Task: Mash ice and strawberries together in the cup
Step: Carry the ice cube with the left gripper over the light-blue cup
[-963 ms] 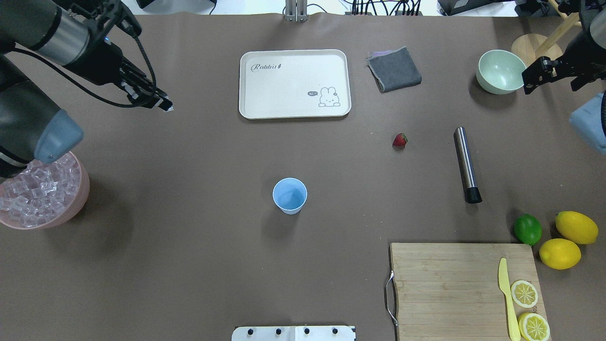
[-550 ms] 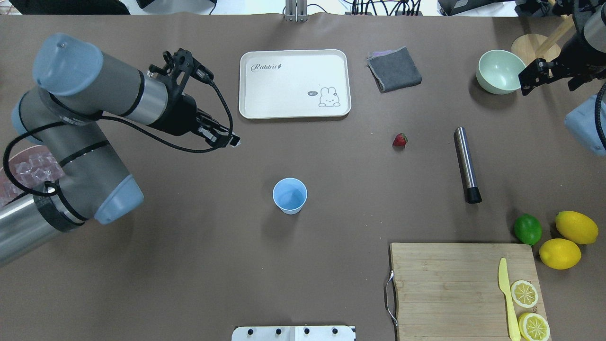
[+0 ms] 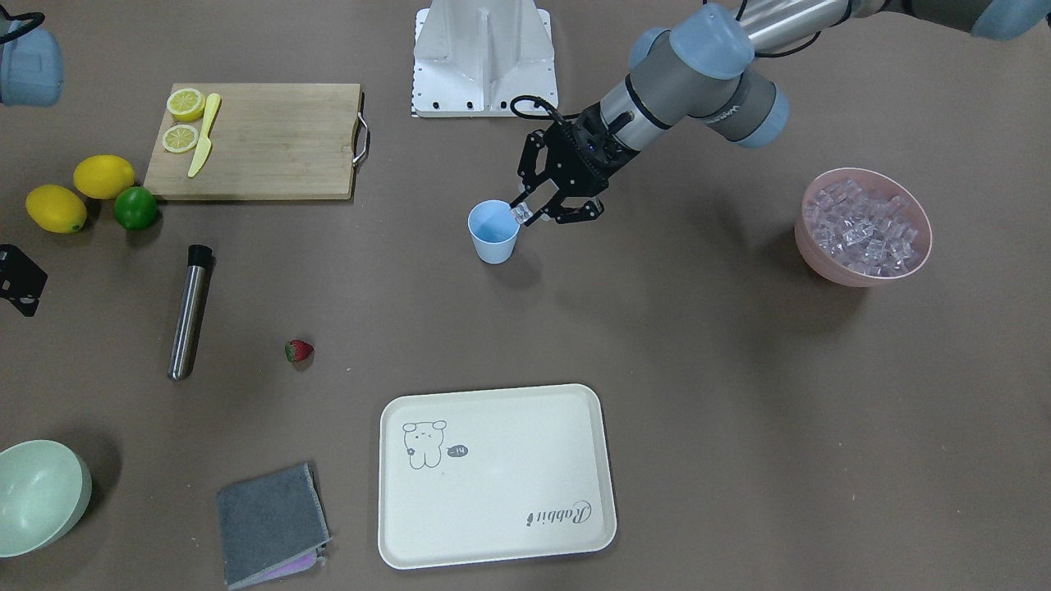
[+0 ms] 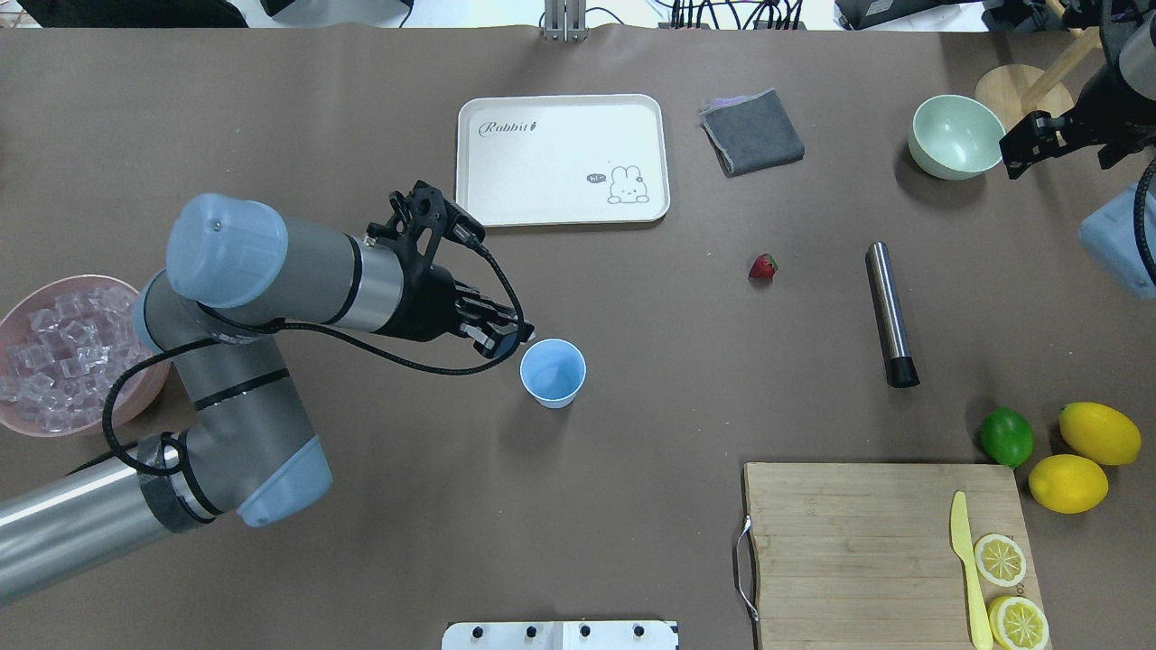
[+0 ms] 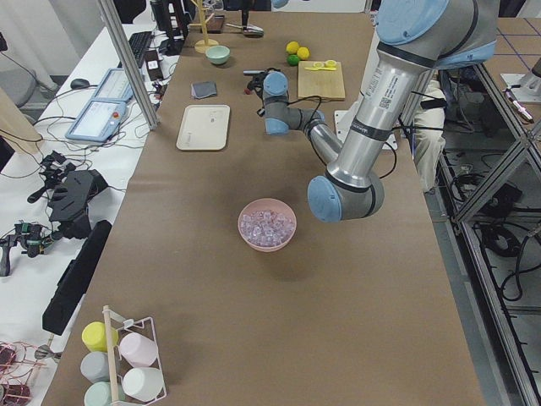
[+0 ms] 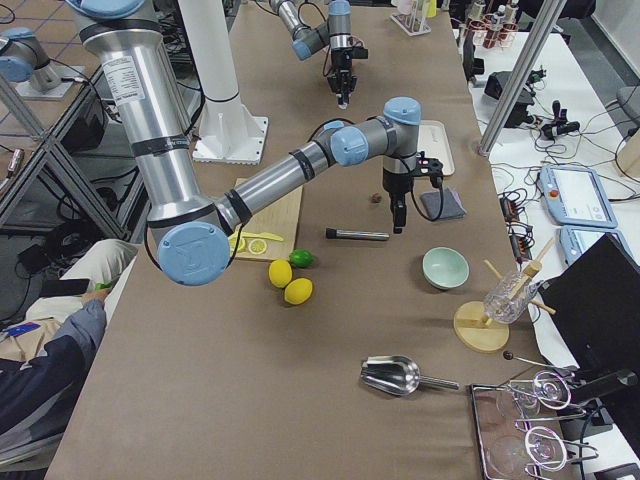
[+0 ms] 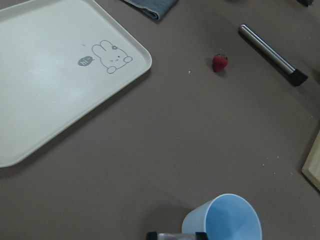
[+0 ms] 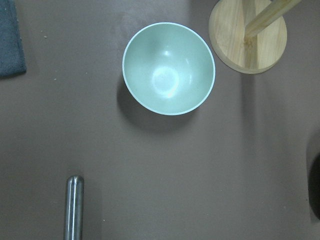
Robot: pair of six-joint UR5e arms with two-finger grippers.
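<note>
The light blue cup point(image 4: 553, 372) stands upright mid-table and looks empty inside. My left gripper point(image 4: 517, 336) hangs just left of its rim, shut on one clear ice cube point(image 3: 520, 214), which shows between the fingertips at the bottom edge of the left wrist view point(image 7: 175, 235). More ice point(image 4: 54, 352) fills the pink bowl point(image 4: 135, 402) at the far left. The red strawberry point(image 4: 763, 266) lies alone on the table, right of the cup. My right gripper point(image 4: 1030, 144) hovers open and empty beside the pale green bowl point(image 4: 953, 135), far from the cup.
A steel muddler point(image 4: 890, 311) lies right of the strawberry. The white tray point(image 4: 562, 158) and grey cloth point(image 4: 752, 132) are at the back. A cutting board point(image 4: 890, 551) with knife and lemon slices, a lime point(image 4: 1006, 436) and two lemons point(image 4: 1084, 456) fill the near right.
My left arm has swung from the far left, near the pink bowl, across to the cup's rim with the ice cube in its fingers. The right gripper has barely shifted.
</note>
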